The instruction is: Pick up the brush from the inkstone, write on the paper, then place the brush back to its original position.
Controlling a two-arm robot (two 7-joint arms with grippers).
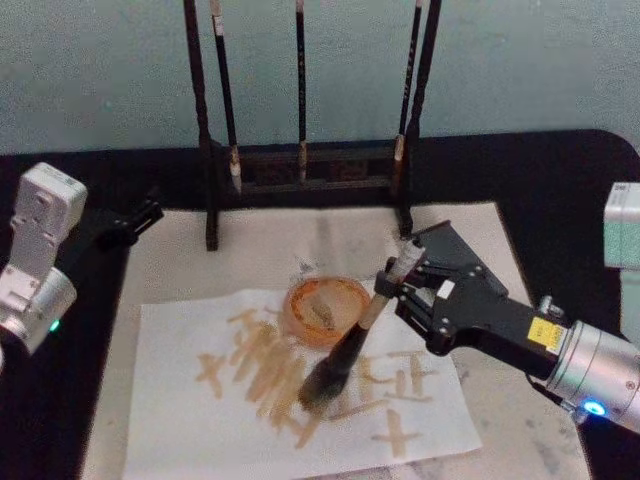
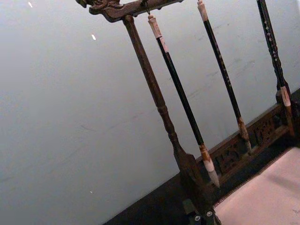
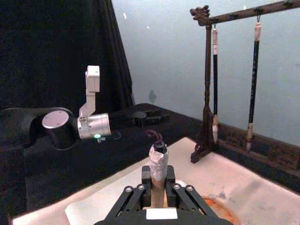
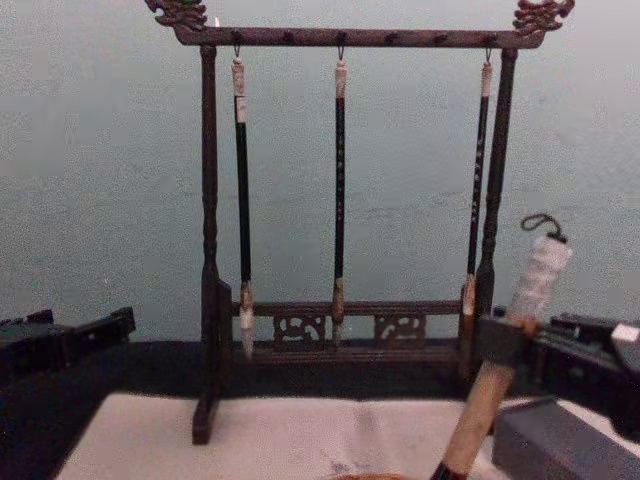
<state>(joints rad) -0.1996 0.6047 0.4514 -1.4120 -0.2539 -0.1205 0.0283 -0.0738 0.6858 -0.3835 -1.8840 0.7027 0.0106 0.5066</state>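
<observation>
Spreading over the black bench [image 1: 560, 180], a cream mat [image 1: 180, 260] carries the paper [image 1: 200, 420], a whiter sheet marked with tan strokes. At the mat's far edge stands a dark wooden rack [image 1: 300, 165] with three thin brushes hanging from it. The left claw [image 1: 140, 215] sits parked at the left, off the mat. The right claw [image 1: 395, 285] reaches in from the right, pressed onto the tan upper shaft of the brush [image 1: 360, 325], just below its pale cap. The brush tilts, bristles touching the paper among the strokes, just in front of an orange dish [image 1: 325, 310]. The inkstone [image 4: 560, 440] lies low beside the shaft, under the right claw.
</observation>
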